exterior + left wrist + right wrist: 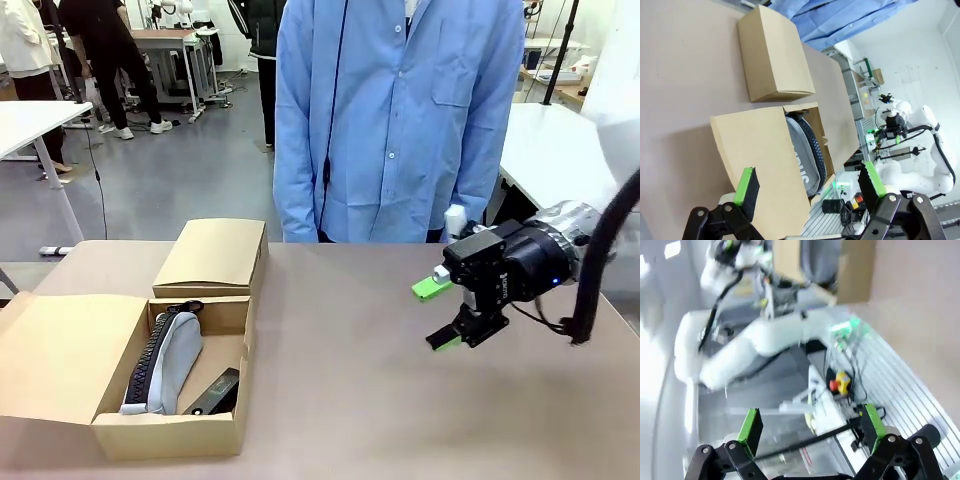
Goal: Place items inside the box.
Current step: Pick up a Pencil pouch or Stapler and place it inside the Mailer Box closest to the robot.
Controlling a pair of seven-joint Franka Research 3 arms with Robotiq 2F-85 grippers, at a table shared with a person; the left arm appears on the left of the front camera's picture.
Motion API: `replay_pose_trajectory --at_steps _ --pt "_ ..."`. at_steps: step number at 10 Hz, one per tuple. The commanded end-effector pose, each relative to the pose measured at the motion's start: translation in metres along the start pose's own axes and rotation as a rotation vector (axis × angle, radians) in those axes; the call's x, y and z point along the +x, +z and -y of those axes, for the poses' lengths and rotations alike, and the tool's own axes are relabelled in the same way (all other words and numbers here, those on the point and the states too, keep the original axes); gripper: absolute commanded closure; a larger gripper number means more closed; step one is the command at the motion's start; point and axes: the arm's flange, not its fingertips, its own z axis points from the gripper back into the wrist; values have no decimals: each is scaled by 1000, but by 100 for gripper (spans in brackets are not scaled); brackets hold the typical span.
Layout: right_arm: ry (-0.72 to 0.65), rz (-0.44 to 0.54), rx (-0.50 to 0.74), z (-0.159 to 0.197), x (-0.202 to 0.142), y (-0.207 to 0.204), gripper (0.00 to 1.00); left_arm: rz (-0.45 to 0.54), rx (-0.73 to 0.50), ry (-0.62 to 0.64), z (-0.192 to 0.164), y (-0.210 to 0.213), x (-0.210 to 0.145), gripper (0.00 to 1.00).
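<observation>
Sitting in the open cardboard box (170,435) at the table's left is the grey pouch (168,365), standing on its side with its black zip along one edge. A flat black thing (212,392) is lying beside it on the box floor; it could be a stapler or the knife, but it is too dark to tell which. The wrist camera on the left arm is looking down at the same box, and the pouch's white letters are showing there.

The right gripper (438,315) is hanging in the air over the bare right part of the table (340,380), well away from the box. Its green pads are wide apart and nothing is sitting between them. The left gripper (810,187) is also spread wide and holding nothing, hovering near the box flap.

So some things are already packed. No more things are lying out on the table, so the job looks nearly done or done. A person in a blue shirt (400,110) is standing at the far side, waiting.
</observation>
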Motion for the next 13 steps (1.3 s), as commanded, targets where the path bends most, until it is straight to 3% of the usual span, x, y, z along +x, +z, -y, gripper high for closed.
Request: replay_pose_trajectory --at_steps 1,2,3,6,7,9,10,11,12,13 --pt "102 -94 23 -15 -6 -16 0 23 -24 -18 1 -1 0 0" --pt "0 0 0 0 0 0 0 23 -24 -18 1 -1 0 0" --pt "47 -161 -32 -8 -3 -20 0 23 -24 -18 1 -1 0 0" --pt "49 211 281 13 -27 113 0 23 -24 -18 1 -1 0 0" --pt "34 289 383 38 -48 164 0 23 -24 -18 1 -1 0 0" --pt "34 384 468 93 -86 231 0 23 -24 -18 1 -1 0 0" --pt "-4 420 461 118 -94 248 0 23 -24 -18 1 -1 0 0" --pt "-37 519 426 125 -82 240 0 23 -24 -18 1 -1 0 0" --pt "-37 439 474 95 -109 243 0 23 -24 -18 1 -1 0 0" --pt "-37 439 474 95 -109 243 0 23 -24 -18 1 -1 0 0"
